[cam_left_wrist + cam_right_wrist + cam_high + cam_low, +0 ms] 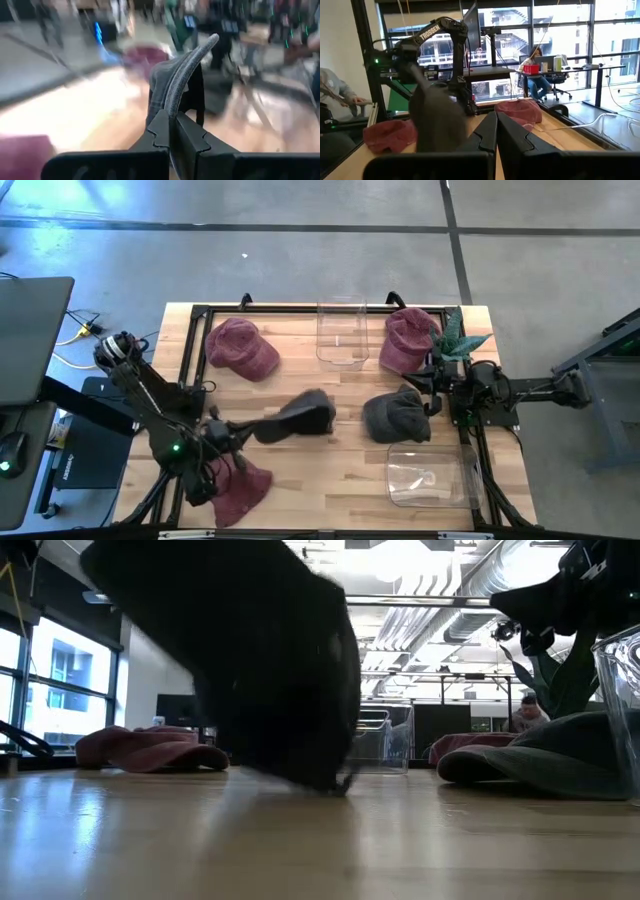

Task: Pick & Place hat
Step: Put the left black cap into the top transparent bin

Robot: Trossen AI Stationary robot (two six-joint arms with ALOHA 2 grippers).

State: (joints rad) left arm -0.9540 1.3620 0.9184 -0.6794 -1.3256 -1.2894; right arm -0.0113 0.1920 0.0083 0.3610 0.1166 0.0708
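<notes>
Dark hat lifted above mid-surface, brim clamped in closed left tool. Right tool shut, empty, at right edge beside grey hat. Maroon hats far-left, far-right, near-left.

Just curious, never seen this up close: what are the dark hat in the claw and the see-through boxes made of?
The dark hat, pinched in the left claw, looks like soft matte fabric: it droops and its brim bends. The see-through boxes seem to be clear glossy plastic: the tabletop shows through them.
</notes>
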